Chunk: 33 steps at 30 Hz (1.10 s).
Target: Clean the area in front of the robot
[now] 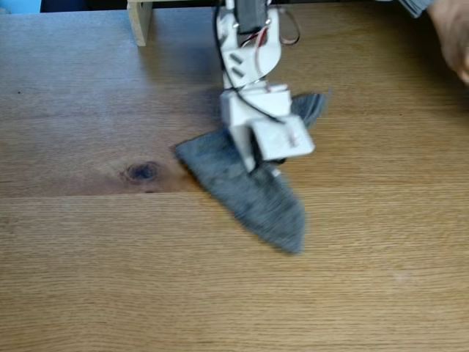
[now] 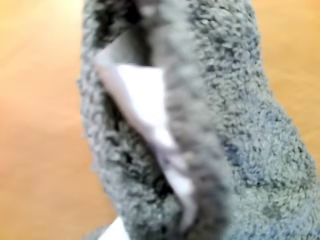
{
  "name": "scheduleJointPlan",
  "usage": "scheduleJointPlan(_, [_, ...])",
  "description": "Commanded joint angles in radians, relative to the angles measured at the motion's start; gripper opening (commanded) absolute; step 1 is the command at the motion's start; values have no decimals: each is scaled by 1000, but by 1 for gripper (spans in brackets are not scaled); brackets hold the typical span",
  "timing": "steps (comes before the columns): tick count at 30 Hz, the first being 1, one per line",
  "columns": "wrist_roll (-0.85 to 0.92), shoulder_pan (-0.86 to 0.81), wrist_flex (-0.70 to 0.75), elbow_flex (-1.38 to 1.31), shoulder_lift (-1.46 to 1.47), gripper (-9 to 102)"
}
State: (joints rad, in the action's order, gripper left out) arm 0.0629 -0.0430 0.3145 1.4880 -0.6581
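gripper [image 1: 265, 170] pinching the cloth [image 1: 249, 192], fingers [image 2: 150, 107] wrapped in grey terry in the wrist view, so clenched on fabric rather than hanging free. pressing the cloth down onto the table [image 1: 88, 264], directly beneath the tips. trailing out from the gripper toward the near edge and slightly right in the fixed view, long axis running diagonally from the upper left corner to the lower point; a smaller flap poking out behind the gripper to the right. lying left of the gripper, close beside the cloth: a dark knot [image 1: 141, 172]. standing far behind and left: a wooden post [image 1: 139, 22]. probably mid-wipe, judging by the blur; likely sweeping sideways next, broadside to that long axis, with bare table on either side.
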Motion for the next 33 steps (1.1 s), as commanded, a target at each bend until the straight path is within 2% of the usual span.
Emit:
scheduleJointPlan(1, [-34, -242, 103, -210, 18, 0])
scheduleJointPlan(7, [-114, -265, 385, -207, -29, 0])
scheduleJointPlan(14, [-137, -91, 680, -61, -256, 0])
scheduleJointPlan(20, [-156, -12, 726, 107, -581, 0])
scheduleJointPlan(25, [-66, -149, 785, 199, -792, 0])
scheduleJointPlan(33, [64, -560, 907, 310, -910, 0])
